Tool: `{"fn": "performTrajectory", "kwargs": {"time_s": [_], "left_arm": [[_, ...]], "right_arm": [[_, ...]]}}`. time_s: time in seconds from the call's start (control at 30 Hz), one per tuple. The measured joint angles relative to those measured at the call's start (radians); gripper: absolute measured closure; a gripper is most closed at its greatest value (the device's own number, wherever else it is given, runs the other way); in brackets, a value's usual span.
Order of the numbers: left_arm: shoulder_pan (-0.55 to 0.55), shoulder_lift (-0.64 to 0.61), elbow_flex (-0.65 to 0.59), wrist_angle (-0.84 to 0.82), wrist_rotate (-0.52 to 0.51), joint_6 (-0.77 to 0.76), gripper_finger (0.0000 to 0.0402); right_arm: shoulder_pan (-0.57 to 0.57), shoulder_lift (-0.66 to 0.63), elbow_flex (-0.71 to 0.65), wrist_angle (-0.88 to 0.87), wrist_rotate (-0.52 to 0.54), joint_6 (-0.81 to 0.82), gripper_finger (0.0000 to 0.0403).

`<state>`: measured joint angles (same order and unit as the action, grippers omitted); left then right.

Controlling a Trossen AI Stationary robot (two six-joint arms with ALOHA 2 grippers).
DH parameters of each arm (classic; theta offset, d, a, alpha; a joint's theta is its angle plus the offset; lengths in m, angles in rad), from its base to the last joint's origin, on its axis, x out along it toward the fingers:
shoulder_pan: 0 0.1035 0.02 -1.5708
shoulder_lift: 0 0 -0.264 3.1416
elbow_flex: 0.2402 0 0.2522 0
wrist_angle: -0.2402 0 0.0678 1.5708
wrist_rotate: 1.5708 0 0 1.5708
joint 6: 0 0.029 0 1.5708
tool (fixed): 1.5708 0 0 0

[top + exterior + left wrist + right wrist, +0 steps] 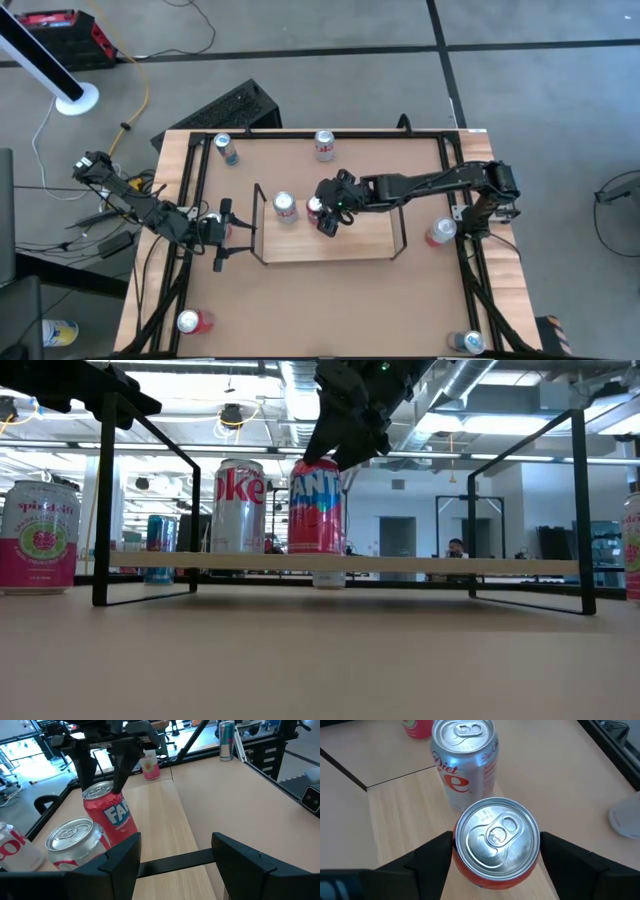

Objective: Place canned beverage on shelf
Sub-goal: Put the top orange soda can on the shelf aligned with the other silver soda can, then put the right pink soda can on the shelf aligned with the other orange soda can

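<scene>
The shelf [350,245], a light-wood board with black wire uprights, stands mid-table. A silver Diet Coke can [285,207] stands upright on its left part. Beside it stands a red Fanta can [315,210], which also shows in the low view [316,518]. My right gripper [496,845] reaches over the shelf from the table's right and is shut on that can. My left gripper [225,231] waits open and empty just off the shelf's left end, facing both cans [175,845]. My right gripper pinches the red Fanta can between its two fingers, on opposite sides of the upper wall just under the top rim [457,851]. The fingers [345,445] come from above, slanting in from the table's right. The can is upright, its base at the shelf board [400,565].
Loose cans stand on the table around the shelf: two at the far edge [225,148] [324,145], one at the right [440,231], and one at each near corner [190,321] [468,342]. Black rails [455,170] frame the tabletop. The shelf's right part is bare.
</scene>
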<state>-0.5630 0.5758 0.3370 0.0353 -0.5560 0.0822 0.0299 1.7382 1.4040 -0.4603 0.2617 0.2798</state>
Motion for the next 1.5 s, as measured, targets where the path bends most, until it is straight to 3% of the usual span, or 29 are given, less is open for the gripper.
{"fn": "performTrajectory", "kwargs": {"time_s": [0.4,0.67,0.83,1.03,1.33,1.5], "left_arm": [[0.000,0.000,0.000,0.000,0.000,0.000,0.0174],[0.000,0.000,0.000,0.000,0.000,0.000,0.0174],[0.000,0.000,0.000,0.000,0.000,0.000,0.0174],[0.000,0.000,0.000,0.000,0.000,0.000,0.0174],[0.000,0.000,0.000,0.000,0.000,0.000,0.0174],[0.000,0.000,0.000,0.000,0.000,0.000,0.0174]], "right_arm": [[-0.027,-0.040,0.003,0.046,-0.001,-0.008,0.0063],[-0.044,-0.193,0.002,-0.030,-0.001,-0.012,0.0063],[-0.001,-0.366,0.003,-0.252,-0.014,0.139,0.0070],[0.129,-0.525,0.002,-0.590,-0.076,0.451,0.0073],[0.327,-0.604,0.001,-1.107,0.048,0.845,0.0074],[0.377,-0.639,-0.027,-1.090,0.051,0.868,0.0074]]}}
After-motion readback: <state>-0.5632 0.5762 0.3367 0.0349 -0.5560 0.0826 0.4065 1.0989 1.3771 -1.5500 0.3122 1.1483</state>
